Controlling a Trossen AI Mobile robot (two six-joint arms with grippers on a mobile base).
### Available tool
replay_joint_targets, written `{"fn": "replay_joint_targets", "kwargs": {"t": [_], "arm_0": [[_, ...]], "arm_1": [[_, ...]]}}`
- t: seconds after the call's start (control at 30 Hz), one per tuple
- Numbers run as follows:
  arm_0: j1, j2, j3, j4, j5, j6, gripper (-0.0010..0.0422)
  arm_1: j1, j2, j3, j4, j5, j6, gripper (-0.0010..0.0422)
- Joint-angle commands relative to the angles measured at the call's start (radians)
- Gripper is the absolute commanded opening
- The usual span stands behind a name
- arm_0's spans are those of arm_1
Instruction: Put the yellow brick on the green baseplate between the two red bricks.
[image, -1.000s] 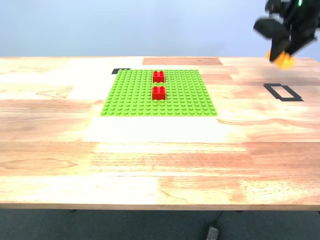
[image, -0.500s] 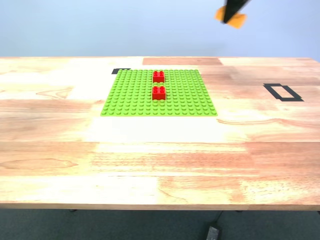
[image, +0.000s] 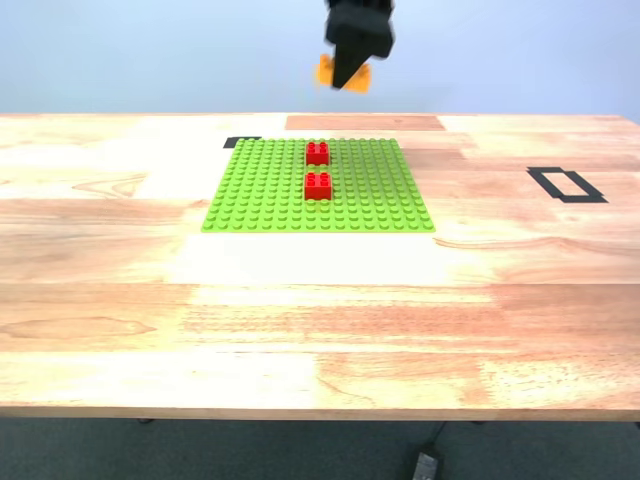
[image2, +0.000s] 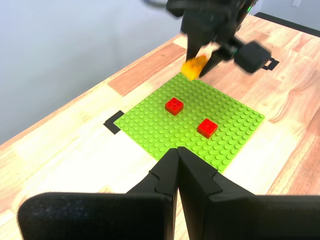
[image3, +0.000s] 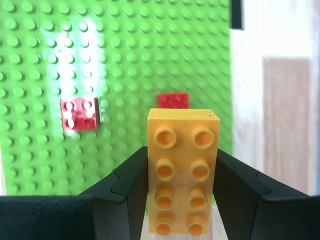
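- Gripping the yellow brick (image3: 183, 170) by its long sides, my second gripper (image: 352, 62) hangs in the air above the bench (image: 300, 330), over the far edge of the green baseplate (image: 270, 190); its jaws are clamped on the brick, studs facing the wrist camera.
- The yellow brick touches nothing but the jaws and sits well above the plate.
- The green baseplate lies flat toward the far edge of the bench, near its middle.
- The two red bricks stand on the baseplate in a line running from far to near: one (image: 317, 152) close to the plate's far edge, the other (image: 318, 185) nearer the plate's centre, with a narrow strip of bare studs between them.
- My first gripper (image2: 177, 165) hovers off the baseplate, pointing toward it, its jaws together with nothing held.
- A black tape rectangle (image: 566, 184) marks the bench toward the exterior view's right, well apart from the plate.
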Motion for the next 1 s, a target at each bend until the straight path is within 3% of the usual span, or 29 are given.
{"fn": "replay_joint_targets", "kwargs": {"t": [0.03,1.0], "arm_0": [[0.0,0.0,0.0,0.0,0.0,0.0,0.0],[0.0,0.0,0.0,0.0,0.0,0.0,0.0]], "arm_1": [[0.023,0.056,0.028,-0.007,-0.001,-0.014,0.0005],[0.052,0.196,-0.058,0.076,-0.026,0.027,-0.0001]]}}
